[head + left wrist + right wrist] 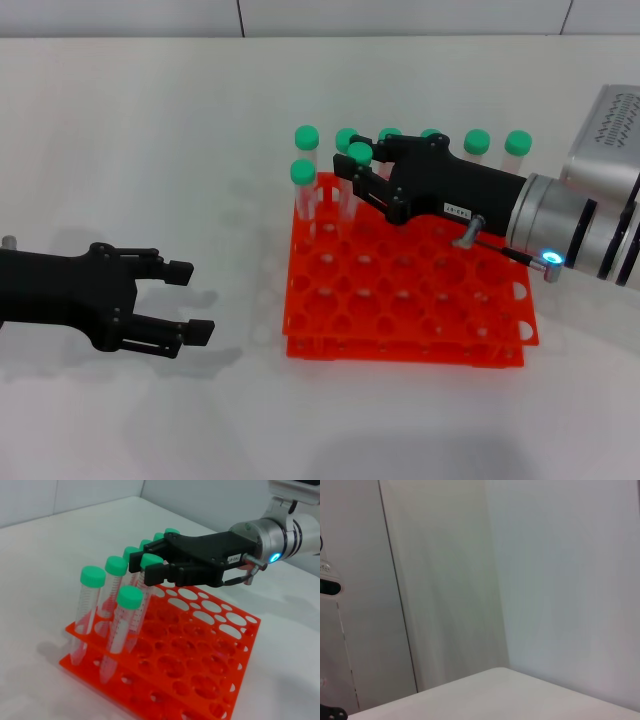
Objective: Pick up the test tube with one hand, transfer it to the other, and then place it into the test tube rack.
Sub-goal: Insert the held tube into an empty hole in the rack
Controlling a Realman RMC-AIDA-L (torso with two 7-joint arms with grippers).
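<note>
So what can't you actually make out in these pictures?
- Head view: the right gripper covers the part of the test tube just below its cap, and whether its tip sits in the test tube rack is hidden.
- Head view: two caps in the back row are partly hidden behind that gripper.
- Right wrist view: only wall and table edge; no fingers, tube or rack.
- Head view: the left gripper is open, but its arm is cut off at the edge.

Green-capped test tube (358,168) upright in right tool (352,176), over orange rack (405,300).
</note>
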